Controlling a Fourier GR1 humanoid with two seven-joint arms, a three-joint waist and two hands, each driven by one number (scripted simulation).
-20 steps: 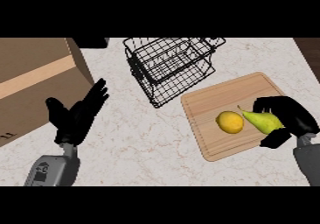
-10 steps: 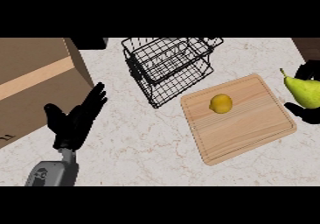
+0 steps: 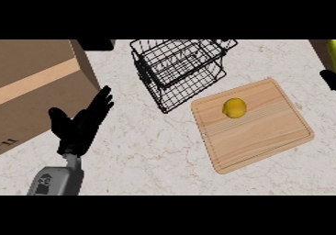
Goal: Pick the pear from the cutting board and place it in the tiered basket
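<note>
From my seat, the widest free stretch of counter (image 3: 150, 151) runs along the near side, between the left hand (image 3: 77, 126) and the cutting board (image 3: 259, 137). The cardboard box (image 3: 35, 87) closes off the far left, its near face running out past the view's left edge. The tiered basket (image 3: 181, 69) stands at the far middle, between box and board, and its black wire frame is open at the top. Its nearest corner comes down just beside the board's far-left corner, with only a thin strip of counter between them. The board lies turned at an angle, and a band of bare counter lies to its right, up to the view's edge. A round yellow fruit (image 3: 233, 108) sits alone on the far part of the board. The pear (image 3: 335, 55) is off the board: only a green-yellow sliver shows at the far right edge, well apart from the basket. Right under it is a small black piece of the right hand (image 3: 332, 81); so little shows that I cannot tell its grip. The left hand rests open beside the box, fingers straight and spread, pointing away from me, holding and touching nothing.
</note>
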